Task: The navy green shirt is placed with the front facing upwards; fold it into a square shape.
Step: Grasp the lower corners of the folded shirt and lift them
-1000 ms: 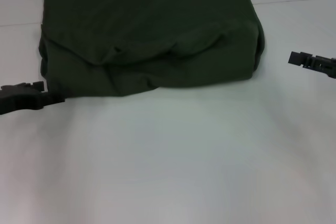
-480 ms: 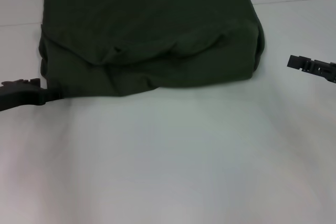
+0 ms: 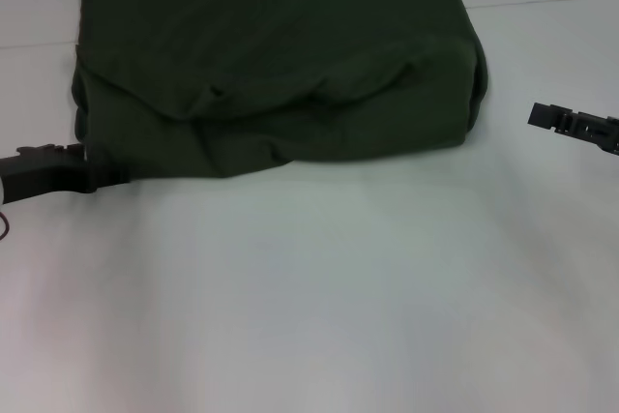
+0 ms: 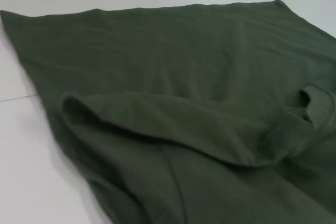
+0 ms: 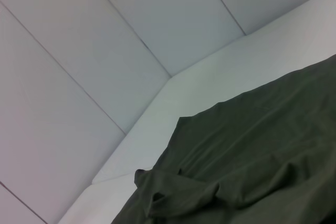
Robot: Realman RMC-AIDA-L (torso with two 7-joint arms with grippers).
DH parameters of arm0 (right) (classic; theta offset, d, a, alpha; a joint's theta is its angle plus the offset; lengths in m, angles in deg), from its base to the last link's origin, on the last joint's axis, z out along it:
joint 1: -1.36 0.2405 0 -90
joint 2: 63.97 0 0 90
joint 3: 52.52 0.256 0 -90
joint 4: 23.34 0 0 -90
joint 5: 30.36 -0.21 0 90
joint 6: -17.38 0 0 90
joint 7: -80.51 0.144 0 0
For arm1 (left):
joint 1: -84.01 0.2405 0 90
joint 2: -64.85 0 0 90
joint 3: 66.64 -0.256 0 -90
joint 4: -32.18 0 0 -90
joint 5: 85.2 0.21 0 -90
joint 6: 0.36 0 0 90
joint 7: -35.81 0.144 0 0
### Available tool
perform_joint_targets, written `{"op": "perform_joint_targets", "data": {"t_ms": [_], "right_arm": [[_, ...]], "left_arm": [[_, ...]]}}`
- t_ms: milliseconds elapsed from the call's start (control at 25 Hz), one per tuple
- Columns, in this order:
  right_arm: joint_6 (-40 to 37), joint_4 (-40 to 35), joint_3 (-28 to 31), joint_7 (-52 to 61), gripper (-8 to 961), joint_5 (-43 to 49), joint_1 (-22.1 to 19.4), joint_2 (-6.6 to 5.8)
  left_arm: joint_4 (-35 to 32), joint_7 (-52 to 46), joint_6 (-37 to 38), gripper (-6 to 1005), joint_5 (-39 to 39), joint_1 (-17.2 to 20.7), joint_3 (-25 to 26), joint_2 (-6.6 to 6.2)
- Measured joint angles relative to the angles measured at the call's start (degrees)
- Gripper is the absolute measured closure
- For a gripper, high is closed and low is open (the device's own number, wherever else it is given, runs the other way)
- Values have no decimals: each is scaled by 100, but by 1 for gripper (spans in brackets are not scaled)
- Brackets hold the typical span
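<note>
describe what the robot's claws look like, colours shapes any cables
Both are black and blocky. The left claw ends a chunky dark body with a lighter grey band near the picture's edge and a thin dark cable looping below it. The right claw is slimmer, with a notched, stepped outline. No markings can be made out.

A white table carries the navy green shirt, apparently folded, lying toward its far side.

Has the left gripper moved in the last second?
Yes. The left gripper has dropped slightly and pushed in toward the navy green shirt's near-left corner, now meeting its edge; the shirt itself lies unchanged.
</note>
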Motion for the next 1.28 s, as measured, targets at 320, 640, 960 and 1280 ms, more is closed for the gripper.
{"op": "perform_joint_targets", "data": {"t_ms": [320,640,960,1280], "right_arm": [[18,0,8,-7,269,-3,-6,12],[24,-1,7,-3,269,-3,-1,14],[46,-1,7,-33,270,-3,0,37],[59,1,7,-38,269,-3,0,46]], "left_arm": [[-40,-7,-117,217,0,-24,-224,17],[-63,-1,-119,233,25,-24,-233,19],[-63,-40,-178,248,68,-10,-195,19],[-78,-48,-191,280,133,-17,-244,19]]}}
